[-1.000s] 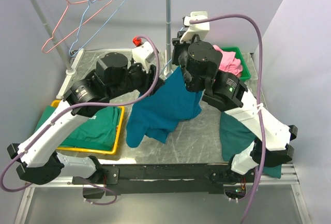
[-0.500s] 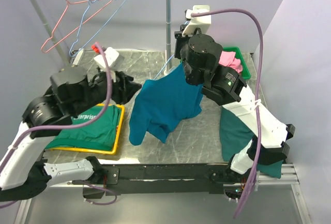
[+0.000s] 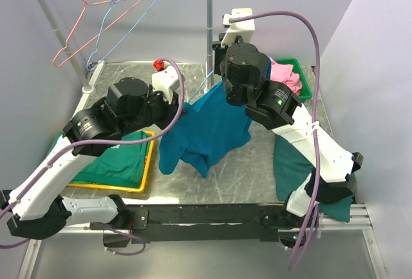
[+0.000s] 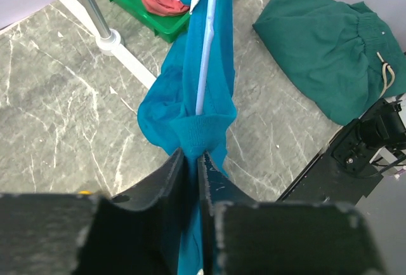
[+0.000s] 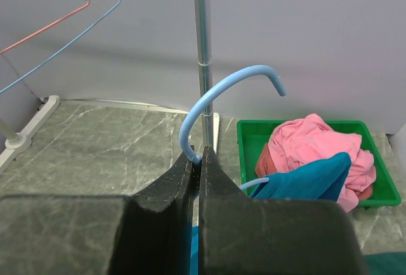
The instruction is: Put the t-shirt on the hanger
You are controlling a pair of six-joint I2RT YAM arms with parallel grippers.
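The teal-blue t-shirt (image 3: 209,124) hangs above the table from the light-blue wire hanger (image 3: 201,87). My right gripper (image 3: 224,91) is shut on the hanger just below its hook (image 5: 222,84), with the fingertips (image 5: 197,156) pressed on the wire. A fold of the t-shirt (image 5: 304,183) shows beside those jaws. My left gripper (image 3: 182,107) is at the shirt's left edge. In the left wrist view its jaws (image 4: 192,154) are clamped on a bunched ribbed edge of the t-shirt (image 4: 200,129). One hanger arm (image 4: 206,53) runs up through the cloth.
A yellow tray (image 3: 149,163) with a dark green shirt lies front left. A green bin (image 3: 308,79) holds a pink garment (image 5: 317,148) at back right. A dark green garment (image 3: 290,163) lies front right. The rack's post (image 3: 209,28) stands behind the shirt, with spare hangers (image 3: 96,15) on the rail.
My left arm swung out to the left with its jaws apart, then came back and closed on the shirt's left edge. The right arm holds the hanger in about the same place.
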